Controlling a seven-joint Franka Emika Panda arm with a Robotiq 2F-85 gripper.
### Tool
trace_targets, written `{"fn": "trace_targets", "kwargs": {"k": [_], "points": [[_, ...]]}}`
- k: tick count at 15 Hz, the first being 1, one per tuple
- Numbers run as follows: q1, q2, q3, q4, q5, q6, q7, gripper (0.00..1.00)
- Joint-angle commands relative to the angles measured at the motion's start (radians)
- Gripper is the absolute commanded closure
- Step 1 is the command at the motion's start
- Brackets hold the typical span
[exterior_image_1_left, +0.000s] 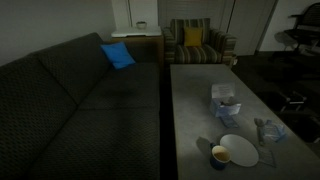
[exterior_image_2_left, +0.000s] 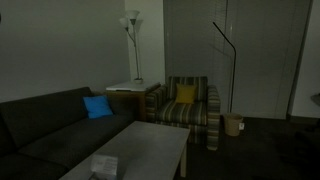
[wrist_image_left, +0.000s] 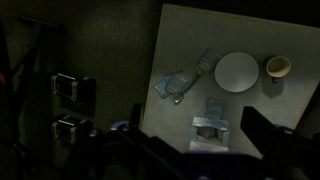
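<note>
Closest to us, at the bottom of the wrist view, is the gripper (wrist_image_left: 196, 138). Its two dark fingers stand wide apart with nothing between them. It hangs high over the grey table (wrist_image_left: 190, 35). Right under the gap, well in from the table's edges, sits the pale box (wrist_image_left: 211, 128). It is the nearest thing to the fingers, and they do not touch it. The room is dim, so we cannot tell if it is a stiff box or a soft bag. We think a good way to go at it is slow and straight down, with the fingers wide until one is on each side. We would squeeze softly, since it may crush or tip. Just past the box lies a crinkly clear wrapper (wrist_image_left: 180, 85), and we should not bump it. Farther on are the white plate (wrist_image_left: 237, 70) and the cup (wrist_image_left: 278, 67) beside it, near but apart. Along the table's long side runs the dark sofa (exterior_image_1_left: 70, 100) with a blue cushion (exterior_image_1_left: 117, 55).
</note>
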Motion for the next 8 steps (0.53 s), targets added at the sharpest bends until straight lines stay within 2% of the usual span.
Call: {"fn": "trace_targets", "kwargs": {"k": [1,4,8], "points": [[0.043,0.167,-0.019,0.112,-0.056,0.06,0.04,0.0],[0.083,0.268,-0.041,0.177,-0.049,0.116,0.062,0.0],[0.131,0.373,-0.075,0.226,0.016,0.239,0.106,0.0]]}}
